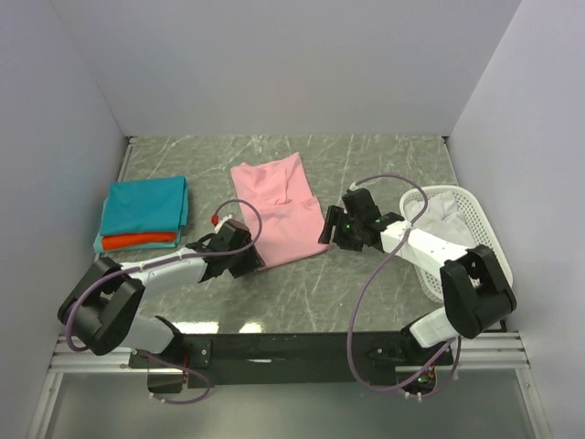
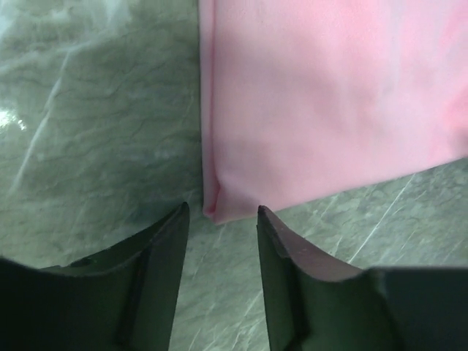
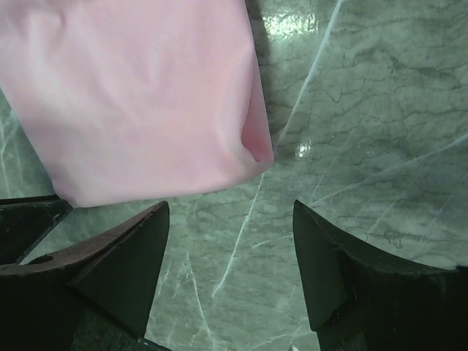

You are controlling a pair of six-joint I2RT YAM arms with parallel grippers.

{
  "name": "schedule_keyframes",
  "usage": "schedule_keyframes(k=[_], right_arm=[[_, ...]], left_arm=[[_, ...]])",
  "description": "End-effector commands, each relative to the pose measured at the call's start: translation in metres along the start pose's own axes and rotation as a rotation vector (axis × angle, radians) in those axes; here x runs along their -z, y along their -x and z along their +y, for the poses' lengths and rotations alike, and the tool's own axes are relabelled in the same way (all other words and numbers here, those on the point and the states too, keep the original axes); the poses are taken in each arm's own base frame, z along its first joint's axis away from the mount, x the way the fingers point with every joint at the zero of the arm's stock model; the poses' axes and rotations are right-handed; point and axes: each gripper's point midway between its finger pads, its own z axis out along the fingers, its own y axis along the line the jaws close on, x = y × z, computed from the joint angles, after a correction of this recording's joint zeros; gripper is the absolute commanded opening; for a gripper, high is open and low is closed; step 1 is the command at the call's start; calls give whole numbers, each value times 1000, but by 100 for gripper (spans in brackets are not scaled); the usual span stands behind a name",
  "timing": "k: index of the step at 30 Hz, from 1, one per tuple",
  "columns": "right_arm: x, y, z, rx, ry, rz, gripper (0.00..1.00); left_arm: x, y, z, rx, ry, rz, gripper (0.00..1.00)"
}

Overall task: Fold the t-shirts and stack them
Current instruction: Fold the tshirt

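A light pink t-shirt (image 1: 279, 212) lies partly folded in the middle of the table. My left gripper (image 1: 245, 259) is open and empty at its near left corner; the left wrist view shows that corner (image 2: 217, 207) just ahead of the jaws (image 2: 222, 213). My right gripper (image 1: 326, 230) is open and empty at the near right corner, which shows in the right wrist view (image 3: 252, 150) just past the jaws (image 3: 231, 210). A folded teal t-shirt (image 1: 144, 205) lies on a folded orange-red t-shirt (image 1: 137, 241) at the left. White cloth (image 1: 445, 213) lies in the basket.
A white perforated plastic basket (image 1: 477, 226) stands at the table's right edge, beside the right arm. White walls close in the left, back and right sides. The table top (image 1: 366, 174) is green-grey marble.
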Motion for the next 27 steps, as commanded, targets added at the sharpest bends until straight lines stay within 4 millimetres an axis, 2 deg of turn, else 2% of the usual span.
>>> schedule_keyframes(k=[1,3,4,9,11,16,21,27], right_arm=[[-5,3,-3,-12,-5,-13,75],[-7,0,-5,-16,-10,-3,73],[-8,-1,-5,-17,-8,4,73],[-17,-5,-5,-25,-1,19,70],[-23,-8,-5,-26,2,39,60],[-34,-4,-8,-38,-17,37,53],[-44,-1,-16,-51,-57,28,50],[-48,-12,-19,-57,-49,57,18]], left_arm=[[-8,0,-1,4,4,2,48],[-9,-2,-1,1,7,16,34],[-9,-3,-2,-5,1,19,24],[-10,-8,7,2,16,23,1],[-10,-9,7,-1,9,28,1],[-10,-10,6,-1,-3,29,1],[-6,-8,7,-3,-6,15,1],[-3,-7,4,-1,-28,9,1]])
